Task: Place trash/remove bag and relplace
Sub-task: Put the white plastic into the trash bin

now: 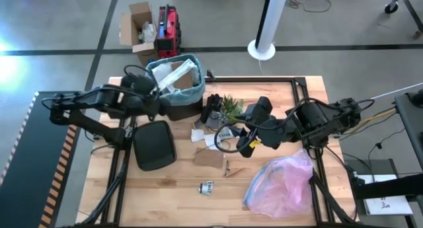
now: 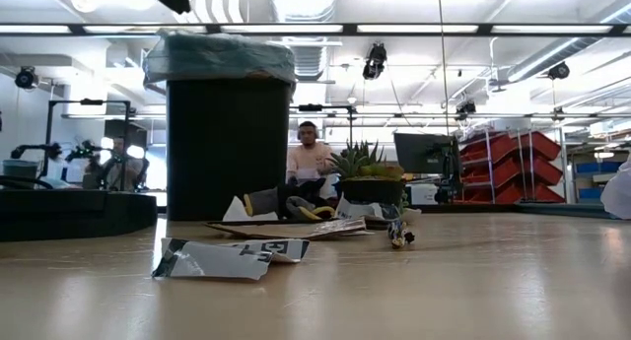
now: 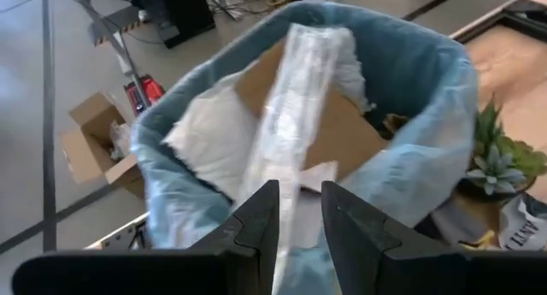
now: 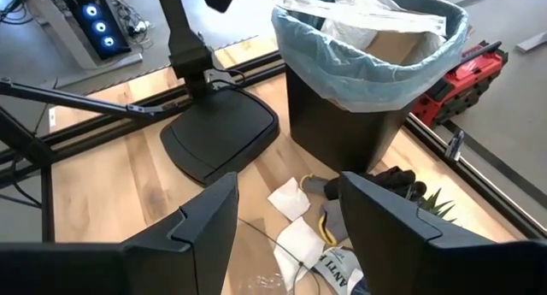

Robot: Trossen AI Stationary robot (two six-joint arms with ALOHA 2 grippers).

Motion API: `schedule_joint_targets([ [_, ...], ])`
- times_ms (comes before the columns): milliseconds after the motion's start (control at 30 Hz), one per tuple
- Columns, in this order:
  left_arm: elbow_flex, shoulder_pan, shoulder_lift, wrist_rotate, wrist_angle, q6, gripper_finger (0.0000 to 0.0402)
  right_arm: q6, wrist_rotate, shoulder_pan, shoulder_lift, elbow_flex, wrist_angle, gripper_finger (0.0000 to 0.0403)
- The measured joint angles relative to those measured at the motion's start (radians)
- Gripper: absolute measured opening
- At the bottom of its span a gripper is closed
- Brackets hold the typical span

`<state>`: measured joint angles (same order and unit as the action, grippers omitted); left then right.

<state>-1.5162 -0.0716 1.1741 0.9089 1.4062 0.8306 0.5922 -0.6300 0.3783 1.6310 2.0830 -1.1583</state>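
Note:
The black bin [image 1: 178, 106] stands at the table's far left, lined with the light blue bag [image 3: 427, 98], whose edge is folded over the rim [image 4: 342, 73]. It is filled with trash: white paper [image 3: 214, 141] and brown paper [image 3: 342, 132]. My left gripper [image 1: 154, 90] is at the bin's left rim, part open and empty near a long clear plastic wrapper [image 3: 299, 90]. My right gripper [image 4: 286, 218] hovers open above loose trash on the table: white paper [image 4: 291, 197] and brown paper [image 1: 209, 157]. My left gripper has nothing between its two fingers, which stand a little apart. The fingers slant down toward the bin from its left side and point toward the wrapper. The wrapper lies across the trash in the bin.
The black bin lid [image 1: 153, 145] lies flat on the table near the bin. A small potted plant [image 1: 228, 106] and dark gloves [image 1: 213, 109] sit right of the bin. A pinkish bag [image 1: 281, 182] lies at the near right, a small scrap [image 1: 207, 186] near the front.

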Motion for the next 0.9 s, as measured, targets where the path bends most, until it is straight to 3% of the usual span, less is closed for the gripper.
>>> schedule_joint_targets([
  [233,0.000,0.011,-0.043,-0.003,0.016,0.024,0.0075,-0.001,-0.001,0.001,0.000,0.000,0.000,0.0190],
  [400,0.000,0.011,-0.047,-0.097,0.020,0.019,0.0075,-0.005,-0.001,0.001,0.000,-0.003,0.000,0.0190],
  [533,0.000,0.014,-0.048,-0.107,0.047,0.021,0.0075,-0.001,-0.001,0.001,0.000,-0.004,0.000,0.0190],
  [700,-0.008,0.088,-0.045,-0.148,0.033,0.019,0.0075,-0.014,-0.008,0.001,0.001,-0.009,0.006,0.0190],
  [900,-0.008,0.242,-0.008,-0.262,-0.034,-0.093,0.0075,-0.074,-0.113,-0.002,0.007,-0.010,0.025,0.0190],
])
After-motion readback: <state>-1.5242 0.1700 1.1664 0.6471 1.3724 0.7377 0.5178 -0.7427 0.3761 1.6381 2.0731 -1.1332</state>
